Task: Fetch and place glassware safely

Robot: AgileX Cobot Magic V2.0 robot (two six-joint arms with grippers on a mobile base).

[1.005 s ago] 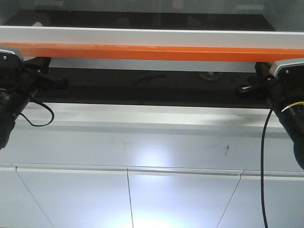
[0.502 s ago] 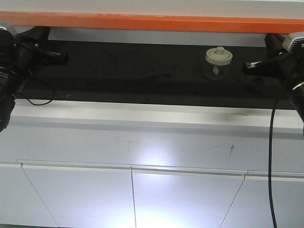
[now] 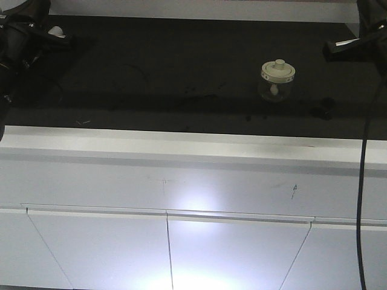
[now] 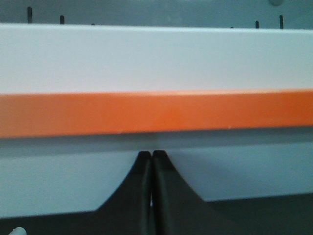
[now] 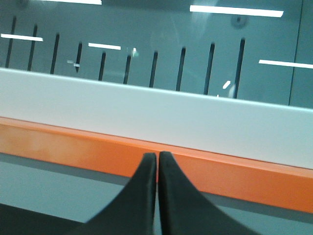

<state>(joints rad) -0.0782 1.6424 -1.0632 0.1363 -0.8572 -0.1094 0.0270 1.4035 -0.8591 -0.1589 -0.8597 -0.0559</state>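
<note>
- Glass jar [image 3: 277, 89], small and clear, with a cream-white lid [image 3: 278, 70] and a knob on top, stands upright on the black tabletop [image 3: 169, 66], in its right half.
- Right fingers [image 5: 146, 196] are pressed together and hold nothing. In the front view they are at the upper right corner, to the right of the jar and well apart from it.
- Left fingers [image 4: 143, 196] are also closed on nothing. They are at the upper left corner of the front view, far from the jar across the tabletop.
- Compared with half a second ago, the orange strip is gone from the top of the front view, and more of the tabletop shows. Both arms sit higher in the corners. The jar stands on the same spot.
- Both wrist views face an orange strip [image 4: 156, 112] under a white band, not the jar.
- Small dark bit [image 3: 327, 109] lies on the tabletop just right of the jar, on the right arm's side.
- Small white round thing [image 3: 55, 30] shows near the left fingers; I cannot tell what it is.
- Black cable [image 3: 363, 181] hangs down at the right, in front of the white cabinet front [image 3: 230, 181].
</note>
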